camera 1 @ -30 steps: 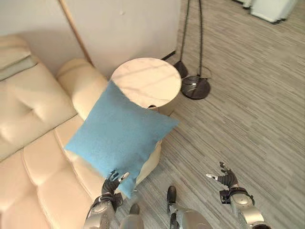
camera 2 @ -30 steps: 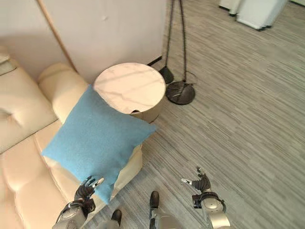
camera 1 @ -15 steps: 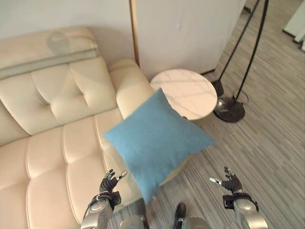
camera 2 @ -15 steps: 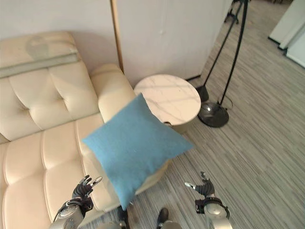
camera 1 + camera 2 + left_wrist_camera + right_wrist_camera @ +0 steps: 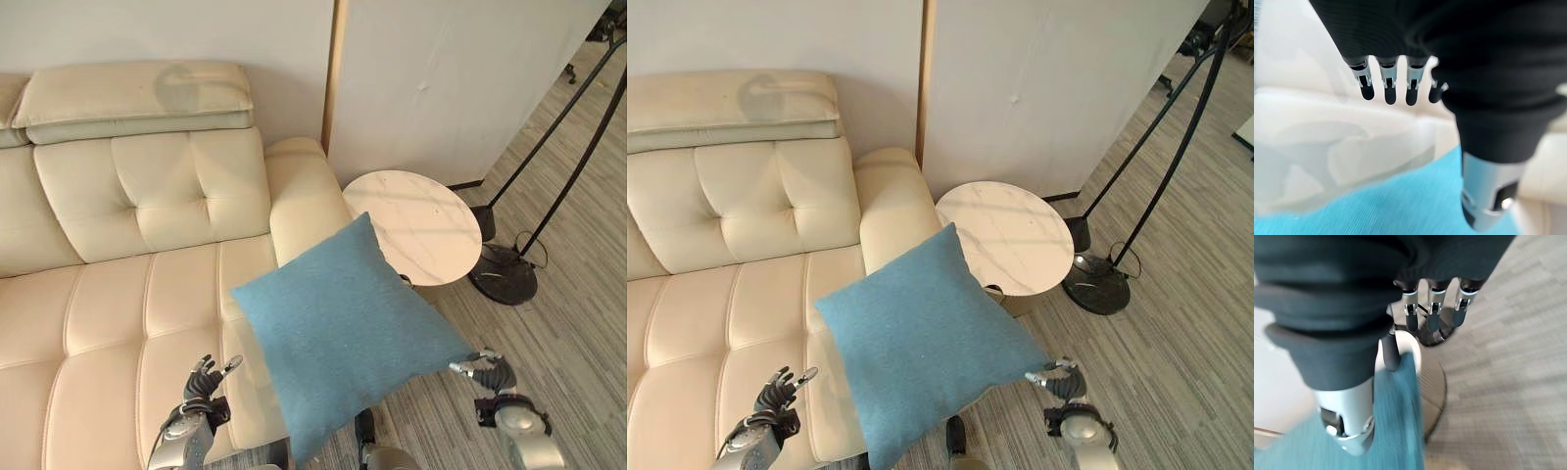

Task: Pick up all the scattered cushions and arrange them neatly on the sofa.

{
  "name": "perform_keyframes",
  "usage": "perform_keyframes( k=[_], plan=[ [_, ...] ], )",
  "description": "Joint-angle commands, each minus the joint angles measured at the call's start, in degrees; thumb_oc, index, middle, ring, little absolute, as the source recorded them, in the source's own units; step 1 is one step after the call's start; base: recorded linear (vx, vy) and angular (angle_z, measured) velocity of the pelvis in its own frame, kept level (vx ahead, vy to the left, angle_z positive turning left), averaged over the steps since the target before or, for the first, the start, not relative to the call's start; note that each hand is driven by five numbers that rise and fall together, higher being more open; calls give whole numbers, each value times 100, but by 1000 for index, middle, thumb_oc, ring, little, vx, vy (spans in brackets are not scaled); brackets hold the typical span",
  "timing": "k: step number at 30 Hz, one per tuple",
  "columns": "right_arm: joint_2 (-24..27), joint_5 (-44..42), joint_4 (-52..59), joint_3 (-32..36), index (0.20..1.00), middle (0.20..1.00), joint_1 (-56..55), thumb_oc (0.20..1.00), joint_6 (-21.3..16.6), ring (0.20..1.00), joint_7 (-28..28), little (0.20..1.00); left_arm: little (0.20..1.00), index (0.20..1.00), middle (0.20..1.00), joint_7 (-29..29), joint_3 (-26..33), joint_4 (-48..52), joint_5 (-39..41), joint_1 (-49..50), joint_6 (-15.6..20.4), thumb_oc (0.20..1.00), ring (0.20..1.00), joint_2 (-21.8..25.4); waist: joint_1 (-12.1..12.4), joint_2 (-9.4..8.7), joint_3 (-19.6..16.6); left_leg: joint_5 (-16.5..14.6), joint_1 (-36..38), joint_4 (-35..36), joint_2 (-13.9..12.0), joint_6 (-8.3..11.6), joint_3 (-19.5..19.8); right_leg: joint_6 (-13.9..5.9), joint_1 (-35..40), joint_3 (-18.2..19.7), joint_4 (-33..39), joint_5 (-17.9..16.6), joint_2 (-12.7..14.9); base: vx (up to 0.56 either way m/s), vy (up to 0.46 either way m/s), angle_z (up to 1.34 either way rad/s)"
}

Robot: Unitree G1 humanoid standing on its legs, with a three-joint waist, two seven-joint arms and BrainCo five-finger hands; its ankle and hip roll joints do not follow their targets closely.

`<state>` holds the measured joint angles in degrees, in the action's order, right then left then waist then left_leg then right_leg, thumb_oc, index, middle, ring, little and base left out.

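Between the two robot hands, low in the head views, a blue cushion [image 5: 348, 328] lies like a diamond on the sofa's [image 5: 118, 284] right armrest [image 5: 304, 201] and seat edge; no finger is curled round it. Its lower left edge passes just beside the left robot hand [image 5: 201, 385], which is raised over the front of the seat with its fingers spread and relaxed, holding nothing. In the left wrist view those fingers [image 5: 1388, 88] hang straight in a row, with the thumb [image 5: 1488, 196] apart and the blue fabric showing past them below the cream leather. The cushion's right corner reaches the right robot hand [image 5: 490, 372], which is high over the floor [image 5: 578, 343] with fingers loosely extended; in the right wrist view the fingers [image 5: 1432, 316] are straight and apart, the thumb [image 5: 1392, 352] lies close against the cushion's edge, and whether it touches I cannot tell. Behind the cushion stands a round side table with a pale marbled tabletop [image 5: 416, 225], just beside the armrest. To its right a floor lamp's dark round base [image 5: 505, 274] rests on the striped grey floor, its thin black poles slanting up to the right. A headrest pad [image 5: 132, 98] tops the sofa back.
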<state>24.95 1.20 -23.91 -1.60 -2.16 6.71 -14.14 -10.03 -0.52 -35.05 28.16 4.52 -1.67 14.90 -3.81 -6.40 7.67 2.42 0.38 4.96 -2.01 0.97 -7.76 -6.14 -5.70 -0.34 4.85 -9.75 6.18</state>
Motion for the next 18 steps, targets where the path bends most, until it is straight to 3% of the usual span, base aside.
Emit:
perform_keyframes(
  k=[1,10,18],
  plan=[
    [425,388,357,158,1000,1000,186,1000,8,1000,40,1000,1000,1000,1000,78,-71,-172,73,-350,144,1000,1000,84,-6,-57,-21,-240,-34,1,-242,105,99,-281,124,-101,-485,1051,108,77,-79,19],
    [866,346,410,-132,1000,1000,702,1000,12,1000,93,1000,1000,1000,1000,29,-208,-457,188,-521,146,1000,1000,-16,86,-147,-25,-225,-79,4,-313,196,217,-216,268,-317,-331,1112,61,38,-48,11],
    [-53,-619,299,-1262,1000,1000,1457,1000,-129,1000,138,1000,1000,1000,1000,-187,-523,-1037,310,-1080,189,1000,1000,-146,294,-325,285,-110,-426,4,-369,251,310,-167,-63,-402,-373,1081,47,-43,-27,4]
  ],
)
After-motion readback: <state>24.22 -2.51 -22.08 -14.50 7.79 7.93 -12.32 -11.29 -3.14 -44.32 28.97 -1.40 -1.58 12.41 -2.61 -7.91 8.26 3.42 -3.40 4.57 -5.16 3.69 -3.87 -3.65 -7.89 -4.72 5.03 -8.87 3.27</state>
